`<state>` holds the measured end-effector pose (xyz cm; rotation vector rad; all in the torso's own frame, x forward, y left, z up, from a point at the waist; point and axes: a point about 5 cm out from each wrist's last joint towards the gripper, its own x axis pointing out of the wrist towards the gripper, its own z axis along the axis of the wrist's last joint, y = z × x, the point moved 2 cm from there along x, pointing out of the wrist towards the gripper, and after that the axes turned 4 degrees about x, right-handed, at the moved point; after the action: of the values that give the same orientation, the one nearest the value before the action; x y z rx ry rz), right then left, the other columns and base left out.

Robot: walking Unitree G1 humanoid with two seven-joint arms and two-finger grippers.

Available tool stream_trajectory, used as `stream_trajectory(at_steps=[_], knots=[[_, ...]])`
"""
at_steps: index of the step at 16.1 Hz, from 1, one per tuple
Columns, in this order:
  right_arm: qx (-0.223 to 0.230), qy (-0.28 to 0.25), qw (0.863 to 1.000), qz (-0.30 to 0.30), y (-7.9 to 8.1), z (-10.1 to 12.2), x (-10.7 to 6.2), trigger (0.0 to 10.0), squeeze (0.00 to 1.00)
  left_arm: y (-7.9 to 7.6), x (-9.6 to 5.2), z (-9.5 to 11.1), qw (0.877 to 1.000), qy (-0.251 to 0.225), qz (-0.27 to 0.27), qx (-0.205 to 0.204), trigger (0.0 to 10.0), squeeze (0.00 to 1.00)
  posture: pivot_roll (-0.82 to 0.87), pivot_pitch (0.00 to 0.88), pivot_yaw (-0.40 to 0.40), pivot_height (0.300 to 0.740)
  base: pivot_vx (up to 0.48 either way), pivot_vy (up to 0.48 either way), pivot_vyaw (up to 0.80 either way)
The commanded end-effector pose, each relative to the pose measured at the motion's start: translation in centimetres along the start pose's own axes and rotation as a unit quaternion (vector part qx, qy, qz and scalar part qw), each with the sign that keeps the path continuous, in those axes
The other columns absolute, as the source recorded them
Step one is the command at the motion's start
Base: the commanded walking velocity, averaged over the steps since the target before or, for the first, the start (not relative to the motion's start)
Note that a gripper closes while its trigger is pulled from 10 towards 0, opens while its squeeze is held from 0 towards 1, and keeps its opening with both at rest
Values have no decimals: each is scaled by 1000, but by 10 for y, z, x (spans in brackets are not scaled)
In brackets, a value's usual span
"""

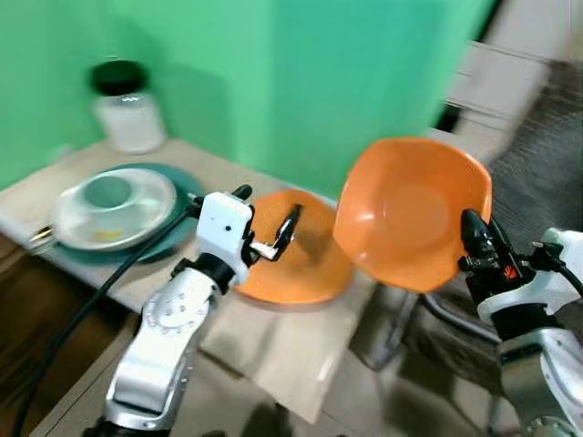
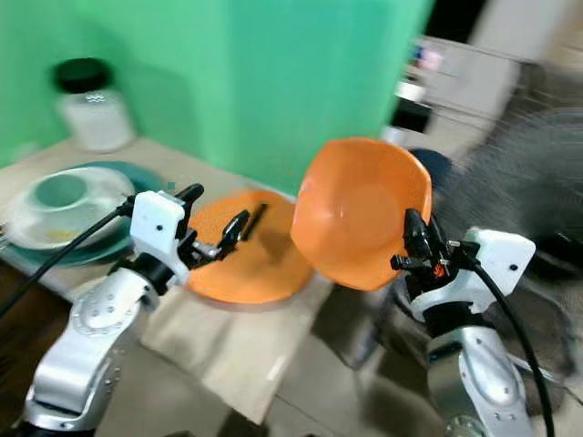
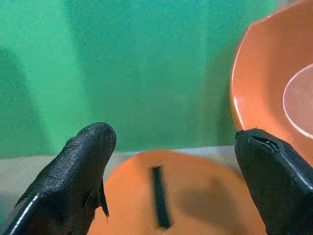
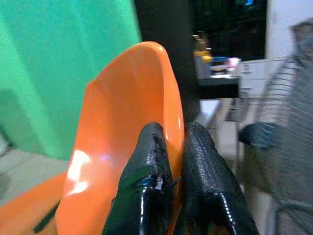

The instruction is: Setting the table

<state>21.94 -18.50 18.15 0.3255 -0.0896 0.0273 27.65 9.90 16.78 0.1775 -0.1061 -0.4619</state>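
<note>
While the right end effector (image 4: 168, 161) pinches the rim of an orange bowl (image 1: 412, 211), the bowl hangs in the air, tipped up on its side so its hollow faces the camera. One black finger (image 4: 146, 166) presses on the inside of the rim and the other finger presses on the outside. The bowl is up above and to the right of the orange plate (image 1: 296, 248), and it does not touch the plate.

The orange plate lies flat on the bench (image 1: 55, 196). A thin black stick-like thing (image 3: 160, 203) lies on the plate; what it is cannot be told.

The left end effector (image 1: 266, 221) hovers over the left side of the orange plate. Its two black fingers (image 3: 80, 166) are spread wide apart and hold nothing.

To the left of the orange plate sits a teal plate (image 1: 182, 187), with a white plate and a small green bowl (image 1: 114, 208) on top of it. Behind the teal plate, farther from the robot, stands a jar (image 1: 127, 107) with a black lid. A green wall (image 1: 301, 82) rises behind the bench. The pictures are a bit blurry.
</note>
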Motion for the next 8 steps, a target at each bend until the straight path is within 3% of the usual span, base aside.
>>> stream_trajectory(at_steps=[1,3,8], knots=[[0,-27,1000,11,6,10,-2,10000,0,-1,0,0,1000,6,4,2,10000,0,4,0,-18,740,0,0,-800],[-1,-18,1000,17,10,5,-4,10000,0,3,-4,-10,999,31,17,15,10000,0,4,0,-15,740,0,0,-800],[6,-13,1000,1,10,1,-6,10000,0,7,-6,-15,998,58,34,-4,10000,0,7,0,-21,740,0,0,-800]])
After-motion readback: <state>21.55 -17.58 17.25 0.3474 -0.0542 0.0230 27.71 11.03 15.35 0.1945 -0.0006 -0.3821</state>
